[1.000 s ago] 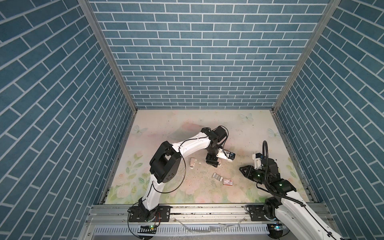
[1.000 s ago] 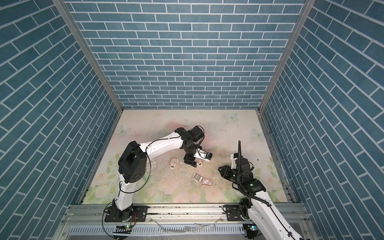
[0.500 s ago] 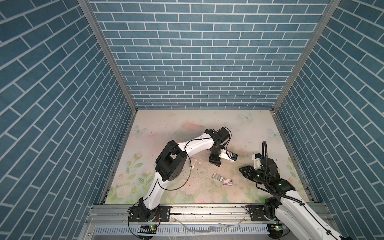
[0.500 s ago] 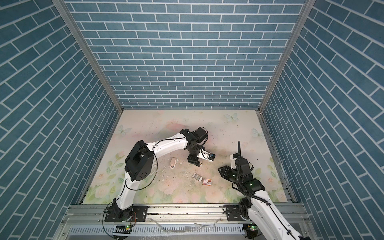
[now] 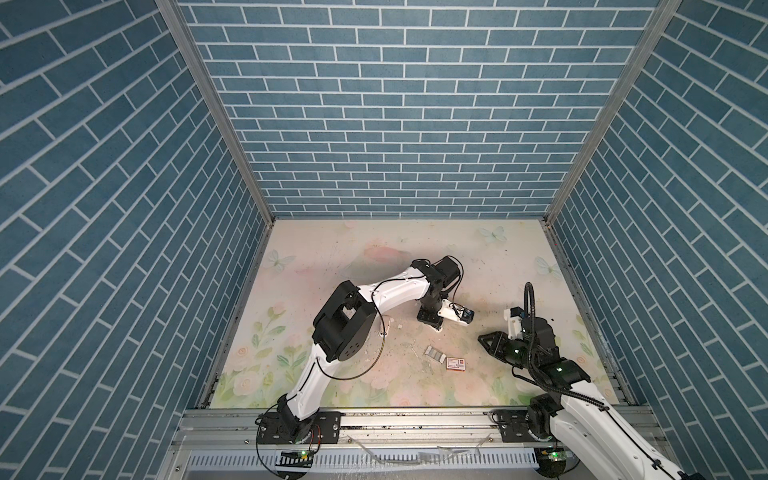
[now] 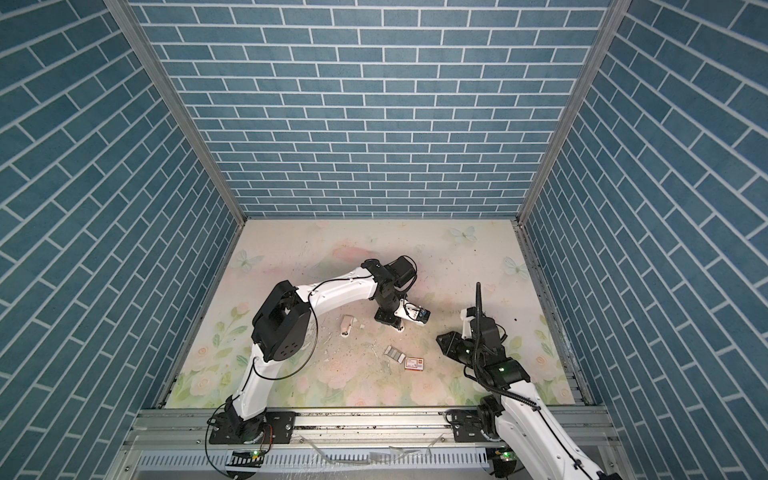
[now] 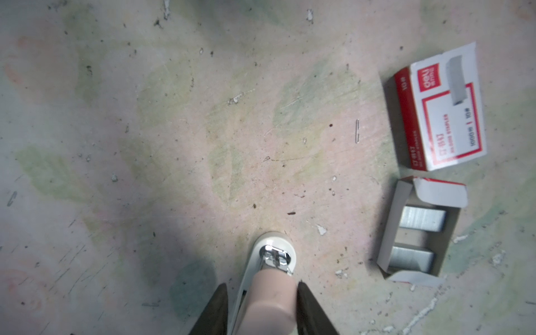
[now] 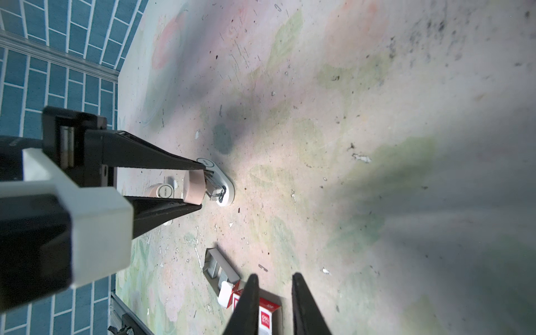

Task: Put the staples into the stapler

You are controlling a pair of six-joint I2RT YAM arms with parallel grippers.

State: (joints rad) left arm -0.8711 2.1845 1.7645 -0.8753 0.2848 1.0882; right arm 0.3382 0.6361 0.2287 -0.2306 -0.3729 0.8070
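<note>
**Operator:** Since one second ago the left arm's elbow (image 5: 338, 328) has swung a little toward the middle of the table (image 5: 332, 249). The left gripper (image 7: 261, 284) has stayed over the stapler (image 8: 216, 188) and its jaws have closed in. The right arm (image 5: 557, 370) has not moved.

**Support:** Report tool states.

**Operator:** Left gripper: still closing around the stapler's pink cover (image 7: 274, 304), a gap left at one side. Right gripper (image 8: 274, 275): jaws drawn almost together, holding nothing, hanging near the red-and-white box (image 7: 446, 116).

**Support:** Where are the staples (image 7: 422, 219)?

**Operator:** Two strips lie in the open cardboard tray (image 7: 390, 229), just beside the box, on the table near both grippers. I see none in the stapler. Whether its channel is exposed I cannot tell.

**Support:** Procedure for this step?

**Operator:** I judge the step to be securing the stapler for opening.
1. I keep the grip square on the cover, behind the metal head (image 7: 272, 256).
2. I raise the cover slowly. The white base (image 7: 275, 237) looks light and may drag or tip.
3. I confirm the channel in the right wrist view before I send the right gripper.
4. I take one strip by its long edges, lightly. Joined staples probably snap under a hard pinch.
</note>
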